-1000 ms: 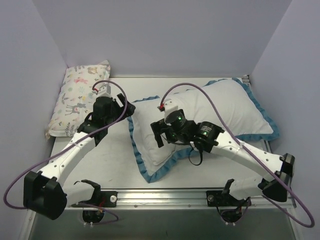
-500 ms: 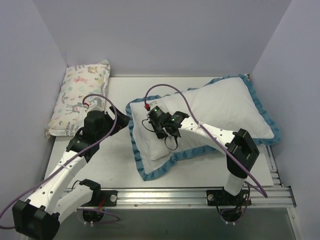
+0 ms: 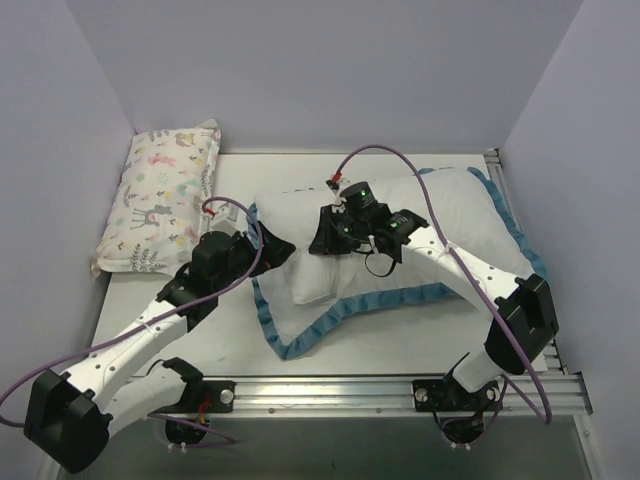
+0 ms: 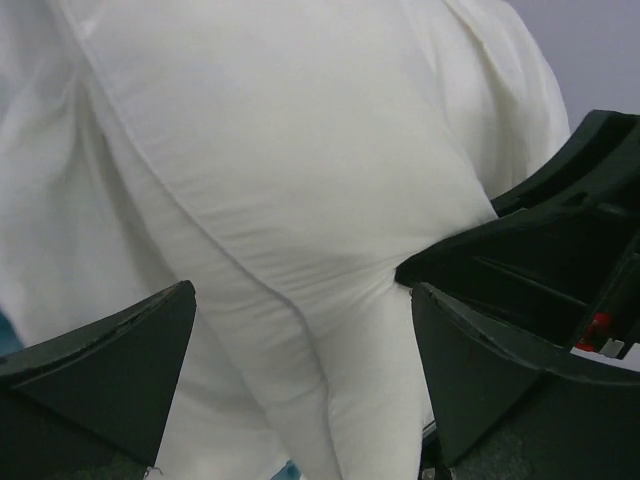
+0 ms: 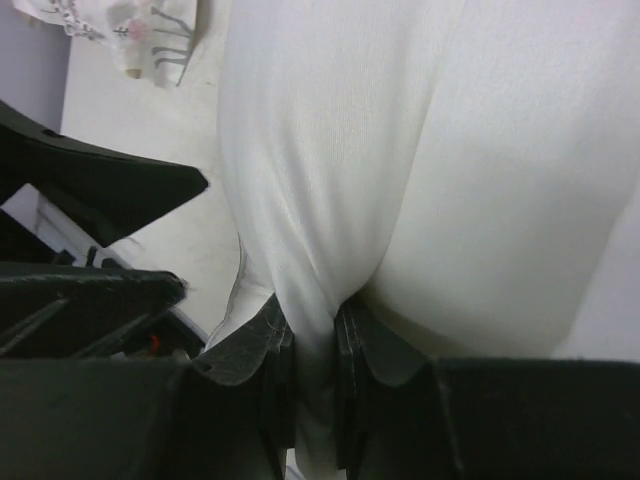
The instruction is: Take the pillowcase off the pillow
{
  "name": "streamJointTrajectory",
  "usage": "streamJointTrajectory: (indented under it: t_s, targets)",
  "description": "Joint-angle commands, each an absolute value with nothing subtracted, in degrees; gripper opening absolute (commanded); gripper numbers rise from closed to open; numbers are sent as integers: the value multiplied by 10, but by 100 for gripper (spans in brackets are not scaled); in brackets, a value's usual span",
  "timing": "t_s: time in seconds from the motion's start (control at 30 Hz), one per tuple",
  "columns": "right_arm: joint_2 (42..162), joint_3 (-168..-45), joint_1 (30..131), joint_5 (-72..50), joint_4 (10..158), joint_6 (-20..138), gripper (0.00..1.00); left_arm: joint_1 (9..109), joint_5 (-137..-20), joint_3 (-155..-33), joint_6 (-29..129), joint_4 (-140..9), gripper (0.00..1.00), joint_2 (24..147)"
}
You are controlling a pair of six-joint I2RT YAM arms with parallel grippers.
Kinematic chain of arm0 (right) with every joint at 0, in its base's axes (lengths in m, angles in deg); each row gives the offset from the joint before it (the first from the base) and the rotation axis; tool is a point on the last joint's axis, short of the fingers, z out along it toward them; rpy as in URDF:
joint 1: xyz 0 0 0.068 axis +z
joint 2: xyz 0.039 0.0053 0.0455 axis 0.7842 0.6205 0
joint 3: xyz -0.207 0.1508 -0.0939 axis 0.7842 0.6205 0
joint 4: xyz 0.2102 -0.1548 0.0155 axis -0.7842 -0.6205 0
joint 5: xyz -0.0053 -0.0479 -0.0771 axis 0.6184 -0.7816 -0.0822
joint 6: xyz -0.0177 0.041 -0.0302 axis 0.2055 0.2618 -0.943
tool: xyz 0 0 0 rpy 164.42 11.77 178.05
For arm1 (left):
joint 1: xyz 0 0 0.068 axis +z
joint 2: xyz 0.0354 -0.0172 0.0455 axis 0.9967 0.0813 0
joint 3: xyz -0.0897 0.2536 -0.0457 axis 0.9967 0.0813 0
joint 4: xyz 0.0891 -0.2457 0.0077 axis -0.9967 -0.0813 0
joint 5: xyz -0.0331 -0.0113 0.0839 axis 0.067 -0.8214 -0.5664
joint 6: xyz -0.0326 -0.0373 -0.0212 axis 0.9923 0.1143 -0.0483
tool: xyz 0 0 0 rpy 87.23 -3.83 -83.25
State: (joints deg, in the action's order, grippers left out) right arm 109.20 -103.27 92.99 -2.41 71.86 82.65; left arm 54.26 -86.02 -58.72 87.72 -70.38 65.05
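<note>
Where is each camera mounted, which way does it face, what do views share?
Top external: above and behind, looking down on the table, left arm and right arm.
Left wrist: faces white fabric between the open left end effector's fingers.
Right wrist: looks along the right end effector, shut on white fabric.
Shared: both wrist views see that fabric.

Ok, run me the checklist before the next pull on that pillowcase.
1. Right end effector shut on a fold of white fabric: ok.
2. That fold belongs to the pillowcase alone: cannot tell.
3. Left end effector open, a finger on either side of the white fabric: ok.
4. Left end effector gripping for a counter-hold: not ok.
5. Animal-print pillow apart from both arms: ok.
</note>
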Motion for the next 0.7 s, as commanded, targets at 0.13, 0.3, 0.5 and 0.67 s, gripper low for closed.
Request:
streamJointTrajectory:
  t_s: [0.13,0.3,0.5,0.67]
  targets:
    - [1065,-1066,925,75,801,905,0,488,-862,-599,882,-618,97,687]
    - [1065,-1081,909,78,797,911,0,479,-909,-630,884,-751,97,665]
    - [1074,-1106,908,83,797,920,0,466,-897,-621,923,-742,98,634]
    - [1077,-1115,908,82,800,931,0,456,-866,-618,958,-701,98,653]
